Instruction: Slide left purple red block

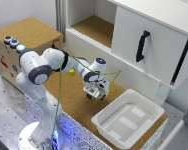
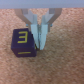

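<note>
Your tool (image 2: 40, 39), fingers nearly closed and grasping nothing, seemingly touches the purple red block (image 2: 23, 42); the slide remains.

Yellow "E"-like mark on purple red block (image 2: 23, 42) top face; orientation unclear.

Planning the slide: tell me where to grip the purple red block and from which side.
Probably grip the purple red block across two opposite upright sides, coming straight down from above. It lies flat on the cork, marked face up, with flat, parallel sides. The gripper sits beside it, jaws together, so open them first.
</note>
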Tool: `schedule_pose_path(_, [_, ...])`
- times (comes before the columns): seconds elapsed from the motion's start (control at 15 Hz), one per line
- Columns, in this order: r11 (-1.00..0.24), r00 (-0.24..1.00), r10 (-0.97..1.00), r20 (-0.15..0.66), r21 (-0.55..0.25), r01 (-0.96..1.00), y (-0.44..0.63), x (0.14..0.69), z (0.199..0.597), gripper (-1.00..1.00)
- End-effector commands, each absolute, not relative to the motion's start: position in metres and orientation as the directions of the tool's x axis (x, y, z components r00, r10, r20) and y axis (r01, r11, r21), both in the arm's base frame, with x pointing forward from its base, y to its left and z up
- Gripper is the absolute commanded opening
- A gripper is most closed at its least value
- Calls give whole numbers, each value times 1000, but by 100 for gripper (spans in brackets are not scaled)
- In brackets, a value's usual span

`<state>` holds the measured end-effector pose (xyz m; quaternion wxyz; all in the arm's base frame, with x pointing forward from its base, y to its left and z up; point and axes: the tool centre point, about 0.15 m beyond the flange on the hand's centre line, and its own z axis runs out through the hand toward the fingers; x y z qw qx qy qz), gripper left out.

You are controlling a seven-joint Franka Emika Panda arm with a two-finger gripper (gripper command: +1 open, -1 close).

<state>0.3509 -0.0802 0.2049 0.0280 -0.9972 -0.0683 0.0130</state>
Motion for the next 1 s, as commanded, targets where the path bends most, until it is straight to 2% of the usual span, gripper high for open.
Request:
schedule_pose_path(0.0, [-994,994,107,-8,-11,106,-38,338,211,-100])
schedule_pose_path(0.53, [-991,991,130,-9,6,130,7,340,214,-100])
schedule_pose_path(0.93, [-988,988,151,-16,-22,151,45,337,215,-100])
